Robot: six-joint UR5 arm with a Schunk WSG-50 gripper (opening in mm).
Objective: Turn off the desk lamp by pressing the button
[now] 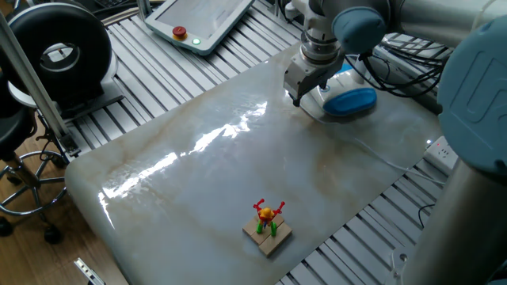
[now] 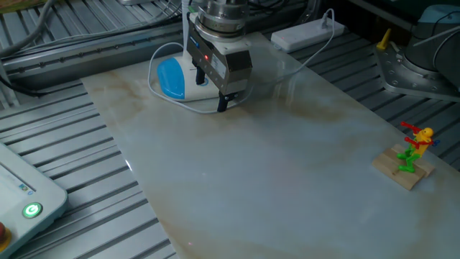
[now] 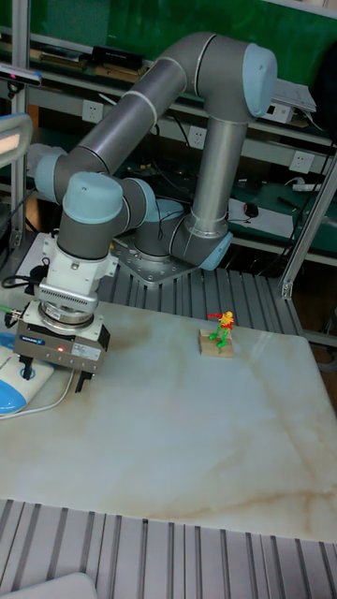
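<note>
The desk lamp's oval base, half sky-blue [image 1: 350,101] and half white, stands at the marble table's far corner. The same lamp base [image 2: 171,78] shows its blue half left of the arm, and the lamp base [image 3: 7,391] lies at the left edge of the tall view. My gripper [image 2: 211,88] stands open right at the base. One dark finger [image 2: 200,73] is down on the white half, and the other finger [image 2: 223,103] hangs over the marble beside it. That gripper [image 1: 310,91] [image 3: 54,376] leaves the button in sight on the white half.
A small toy figure on a wooden block [image 1: 267,226] [image 2: 408,162] [image 3: 221,338] sits far from the lamp. The lamp's thin white cord [image 2: 188,105] loops round the base. A white pendant [image 1: 202,20] lies on the slatted frame, and a power strip [image 2: 305,33] lies behind the table.
</note>
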